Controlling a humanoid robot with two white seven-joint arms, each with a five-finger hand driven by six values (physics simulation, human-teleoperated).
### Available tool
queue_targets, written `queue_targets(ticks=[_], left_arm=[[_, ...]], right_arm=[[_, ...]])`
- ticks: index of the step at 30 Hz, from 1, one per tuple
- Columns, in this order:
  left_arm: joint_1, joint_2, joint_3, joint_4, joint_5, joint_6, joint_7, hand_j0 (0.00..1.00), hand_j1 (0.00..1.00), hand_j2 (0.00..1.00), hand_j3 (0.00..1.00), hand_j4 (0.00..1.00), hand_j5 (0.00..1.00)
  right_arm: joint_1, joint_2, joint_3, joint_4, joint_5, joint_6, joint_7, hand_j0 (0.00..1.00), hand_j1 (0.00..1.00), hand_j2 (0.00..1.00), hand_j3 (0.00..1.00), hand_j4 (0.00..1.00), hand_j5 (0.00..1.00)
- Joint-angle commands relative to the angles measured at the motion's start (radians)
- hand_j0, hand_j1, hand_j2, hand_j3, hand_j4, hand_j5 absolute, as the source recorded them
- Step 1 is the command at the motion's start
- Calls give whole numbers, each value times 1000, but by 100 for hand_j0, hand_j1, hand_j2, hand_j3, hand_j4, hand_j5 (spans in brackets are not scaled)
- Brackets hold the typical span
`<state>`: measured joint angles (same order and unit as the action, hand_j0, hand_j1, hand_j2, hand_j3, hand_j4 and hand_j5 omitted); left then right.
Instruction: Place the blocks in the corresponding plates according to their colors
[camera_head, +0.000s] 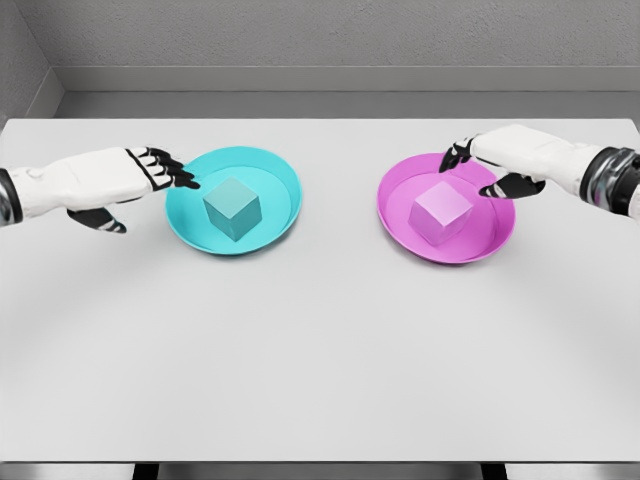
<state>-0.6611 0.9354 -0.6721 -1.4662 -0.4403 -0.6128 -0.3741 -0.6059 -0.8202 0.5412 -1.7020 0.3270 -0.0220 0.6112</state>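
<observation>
A cyan block (232, 207) rests inside the cyan plate (275, 165) at the table's left middle. Inside the magenta plate (395, 190) on the right sits a pink block (441, 211). My left hand (160, 175) hovers at the cyan plate's left rim, fingers spread and holding nothing, apart from the block. Over the magenta plate's upper right rim my right hand (485, 168) hangs with relaxed fingers, empty, a little above and right of the pink block.
Both plates lie on a white table (320, 350) whose front edge runs along the bottom of the picture. A grey wall stands behind the far edge.
</observation>
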Motion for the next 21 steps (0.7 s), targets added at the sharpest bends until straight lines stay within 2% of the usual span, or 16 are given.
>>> queue_targets(ticks=[1, 2, 3, 4, 6, 10, 15, 21], left_arm=[[0, 26, 20, -9, 8, 2, -2, 100, 100, 100, 100, 100, 100], [0, 28, 20, -8, 5, 2, -2, 100, 100, 100, 100, 100, 100], [6, 30, 20, -9, 5, 2, -2, 100, 100, 100, 100, 100, 100], [9, 30, 20, -8, 5, 2, -2, 100, 100, 100, 100, 100, 100], [9, 31, 22, -5, 5, 2, -2, 100, 100, 100, 100, 100, 100], [14, 36, 31, 0, 8, 2, 0, 100, 100, 100, 100, 100, 100], [15, 37, 31, 0, 8, 2, -2, 100, 100, 100, 100, 100, 100], [17, 37, 31, 0, 8, 2, -2, 100, 100, 100, 100, 100, 100]], right_arm=[[2, -4, -1, -5, -3, 8, 0, 100, 100, 100, 100, 100, 100], [8, -11, -3, -13, -3, -6, 0, 100, 100, 100, 100, 100, 100], [12, -13, -3, -25, -5, -79, 0, 100, 100, 100, 100, 100, 100], [17, -54, -7, -25, -9, -235, 0, 100, 100, 100, 100, 100, 100], [29, -96, -12, -22, -13, -346, 0, 100, 100, 100, 100, 100, 100], [184, -145, -173, -19, -14, -584, 0, 100, 100, 100, 100, 100, 100], [268, -169, -248, 35, -16, -589, 0, 100, 100, 100, 100, 100, 100], [281, -172, -248, 58, -14, -589, 0, 100, 100, 100, 100, 100, 100]])
